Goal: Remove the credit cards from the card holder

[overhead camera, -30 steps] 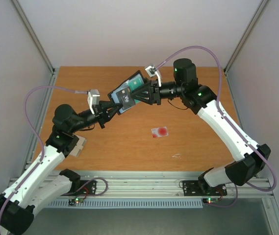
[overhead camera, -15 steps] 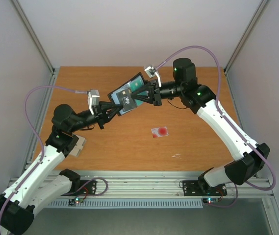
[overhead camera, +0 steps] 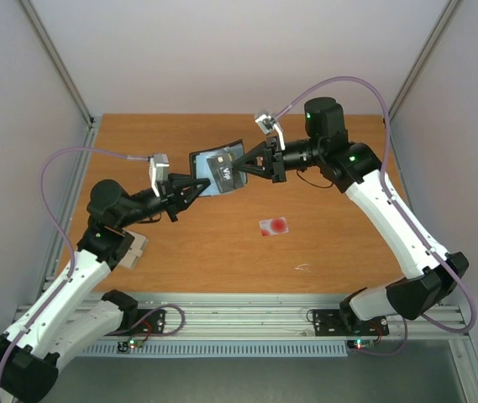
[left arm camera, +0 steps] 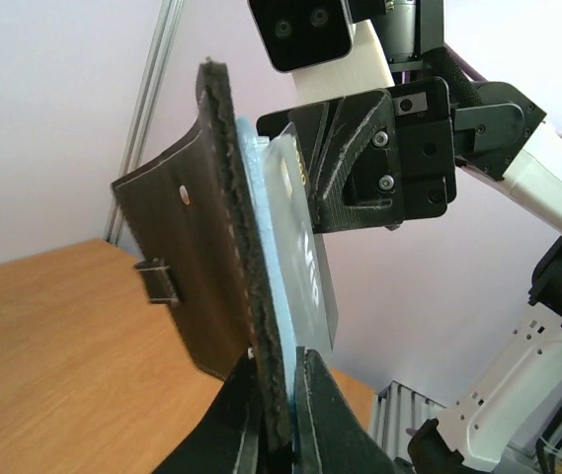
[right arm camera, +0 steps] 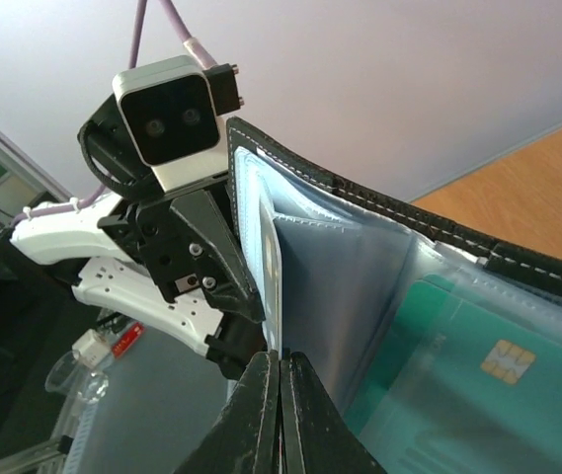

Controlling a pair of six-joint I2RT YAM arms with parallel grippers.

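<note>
Your right gripper (overhead camera: pixel 244 166) is pinched shut on the black card (overhead camera: pixel 224 171), just above the centre of the top view. Your left gripper (overhead camera: pixel 191 185) is clamped on the lower edge of the card holder (overhead camera: pixel 202 164), holding it open in the air. Draw the card straight out along its sleeve, toward the right of the frame, with the left arm braced; a skewed pull could tug the holder loose. A teal card (right arm camera: pixel 458 370) sits in another sleeve. The whitish card (overhead camera: pixel 273 226) lies on the worktop (overhead camera: pixel 180 252), lower right of the holder.
</note>
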